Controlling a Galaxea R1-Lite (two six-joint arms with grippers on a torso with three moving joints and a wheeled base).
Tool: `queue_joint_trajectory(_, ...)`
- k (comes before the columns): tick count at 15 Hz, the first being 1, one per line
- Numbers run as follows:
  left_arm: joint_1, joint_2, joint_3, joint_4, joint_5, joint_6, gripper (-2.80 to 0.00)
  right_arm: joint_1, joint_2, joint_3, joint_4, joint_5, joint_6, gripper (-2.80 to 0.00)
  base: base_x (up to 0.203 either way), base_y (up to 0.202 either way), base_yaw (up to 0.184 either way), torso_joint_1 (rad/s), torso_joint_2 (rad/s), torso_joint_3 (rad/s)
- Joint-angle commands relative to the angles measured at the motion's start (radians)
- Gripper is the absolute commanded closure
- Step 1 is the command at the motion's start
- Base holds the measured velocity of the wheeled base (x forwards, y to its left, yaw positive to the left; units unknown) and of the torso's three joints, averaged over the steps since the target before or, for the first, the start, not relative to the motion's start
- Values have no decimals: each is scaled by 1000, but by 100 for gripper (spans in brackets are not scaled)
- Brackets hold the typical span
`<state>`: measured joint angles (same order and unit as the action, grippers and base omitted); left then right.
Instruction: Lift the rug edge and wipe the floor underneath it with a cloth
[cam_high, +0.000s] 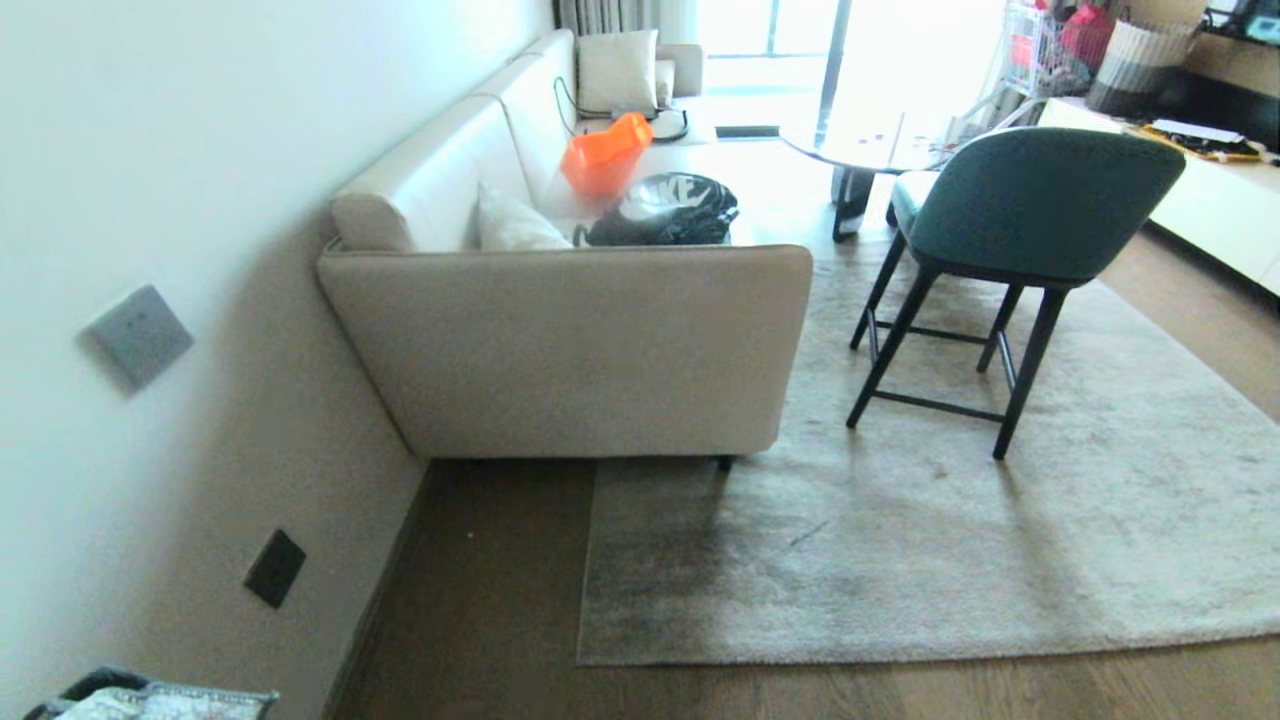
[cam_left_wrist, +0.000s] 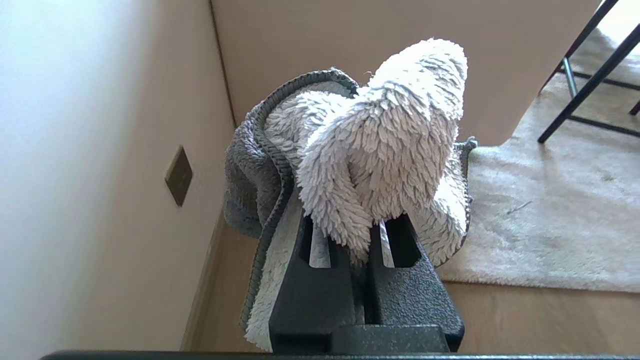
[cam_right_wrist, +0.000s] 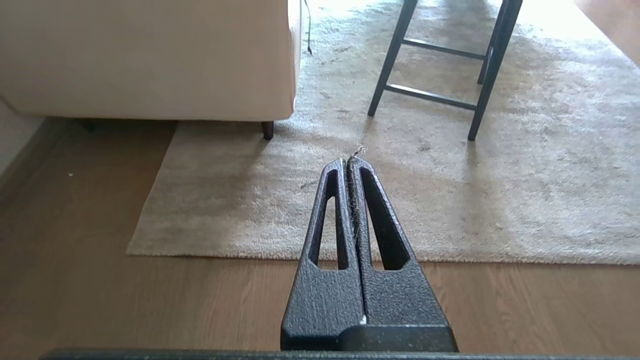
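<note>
The light-grey rug (cam_high: 1000, 520) lies flat on the brown wood floor (cam_high: 480, 600). The rug edge (cam_high: 900, 652) runs along the near side to a corner (cam_high: 582, 660) by the sofa. My left gripper (cam_left_wrist: 360, 222) is shut on the cloth (cam_left_wrist: 385, 140), a fluffy white rag with grey trim that drapes over both fingers and hides their tips. It hangs above the floor close to the wall. My right gripper (cam_right_wrist: 348, 161) is shut with only a few fibres between its fingers. It hovers over the floor (cam_right_wrist: 150, 300), just short of the rug edge (cam_right_wrist: 250, 252). Neither arm shows in the head view.
A beige sofa (cam_high: 570, 340) stands with one leg on the rug near its left edge. A green chair (cam_high: 1010, 220) with black legs stands on the rug. The wall (cam_high: 150, 300) with a dark socket (cam_high: 274, 568) runs on the left. A low white cabinet (cam_high: 1215, 210) is far right.
</note>
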<state>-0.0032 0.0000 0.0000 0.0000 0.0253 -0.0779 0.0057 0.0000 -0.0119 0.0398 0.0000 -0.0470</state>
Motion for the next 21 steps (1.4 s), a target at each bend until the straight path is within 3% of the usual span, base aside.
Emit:
queue_joint_trajectory(1,0,0,0,0,0,-2,0,0,2,0,0,0,-1,0,0,0,0,36,-437,-383)
queue_joint_trajectory(11,0,0,0,0,1,0,0,0,2,0,0,0,-1,0,0,0,0,113,-485,-373)
queue_joint_trajectory(21,0,0,0,0,1,0,0,0,2,0,0,0,1,0,0,0,0,202,-567,-365)
